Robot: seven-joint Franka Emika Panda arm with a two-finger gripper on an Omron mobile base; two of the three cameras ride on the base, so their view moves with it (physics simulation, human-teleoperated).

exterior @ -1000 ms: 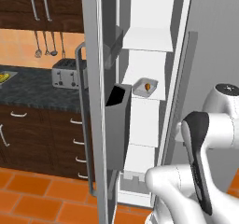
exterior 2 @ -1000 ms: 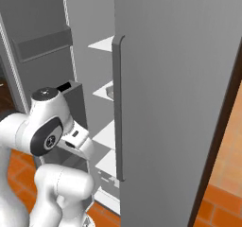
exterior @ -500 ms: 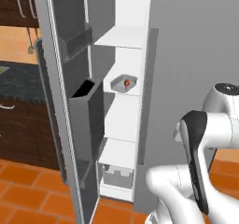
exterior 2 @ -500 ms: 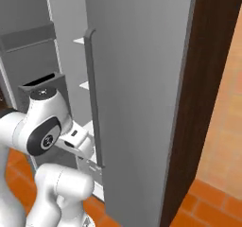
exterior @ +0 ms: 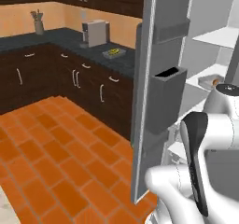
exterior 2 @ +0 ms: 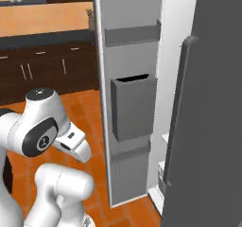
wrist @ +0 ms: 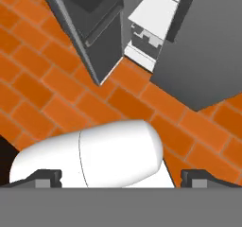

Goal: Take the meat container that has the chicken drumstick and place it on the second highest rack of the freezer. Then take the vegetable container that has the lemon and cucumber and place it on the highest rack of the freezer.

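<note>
**Two containers to shelve, and our tool holds neither**

We see our tool [wrist: 121, 181] pointing down at the orange brick floor [wrist: 56, 103], its two dark fingertips [wrist: 47, 178] standing wide apart at the bottom of the hand view with nothing between them. Ahead of the tool stands the open freezer door [exterior: 154, 92] with its grey door bin [exterior: 164, 97]; beyond that door, well away from the tool, are the white racks.

In the left base view the meat container [exterior: 210, 81] sits on a white rack [exterior: 205, 73] inside the compartment, with the chicken drumstick [exterior: 215, 81] showing as a small orange spot in it. Another white shelf [exterior: 219, 37] lies above that one; whether it is the highest rack we cannot tell, as the top of the compartment is cut off. We can make out the vegetable container on the dark countertop.

We judge the meat container to be a shallow, stiff, light tray with smooth walls that may slip. Its load is small and loose, so tilting could let the drumstick roll. We would pinch one rim wall near the middle of a side, fingertips straddling the wall, and keep it level.
</note>
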